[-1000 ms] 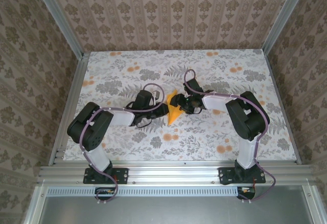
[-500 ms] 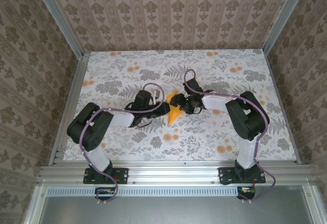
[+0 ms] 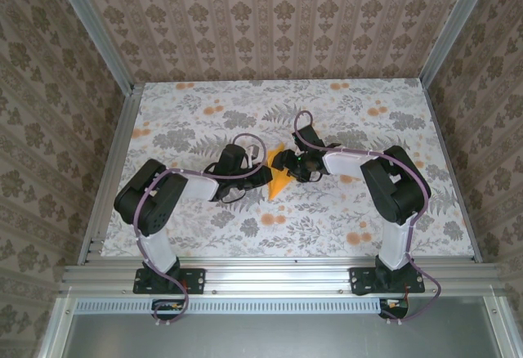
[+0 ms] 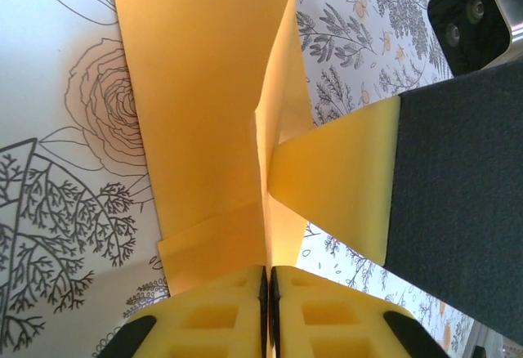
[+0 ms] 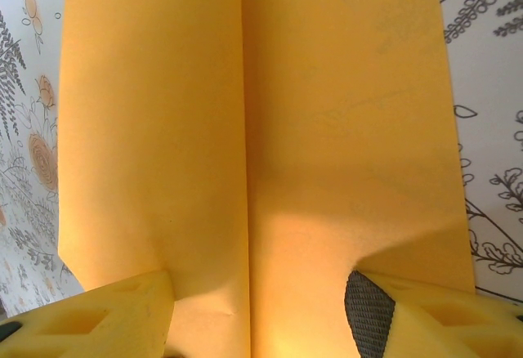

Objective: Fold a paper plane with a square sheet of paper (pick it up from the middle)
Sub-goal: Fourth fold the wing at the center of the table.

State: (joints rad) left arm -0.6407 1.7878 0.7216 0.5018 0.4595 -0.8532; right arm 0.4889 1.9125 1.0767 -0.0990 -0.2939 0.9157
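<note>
My left gripper (image 4: 268,305) pinches the orange paper (image 4: 204,105).
Yellow fingers (image 4: 208,317) meet on its crease; my right finger (image 4: 343,190) touches the fold, floral table (image 4: 41,64) beneath.

The paper (image 5: 245,129) is thin, matt and smooth, sharply creased. Touching it, fingers (image 4: 212,317) of matt yellow plastic, one faced with a rough dark pad (image 4: 458,203). Under it, a matt printed table (image 3: 368,211).

black-jointed, white-linked left arm (image 3: 151,203) and right arm (image 3: 394,185), looping purple cables (image 3: 303,114), yellow fingers (image 4: 216,313) on the left hand (image 4: 268,284).
</note>
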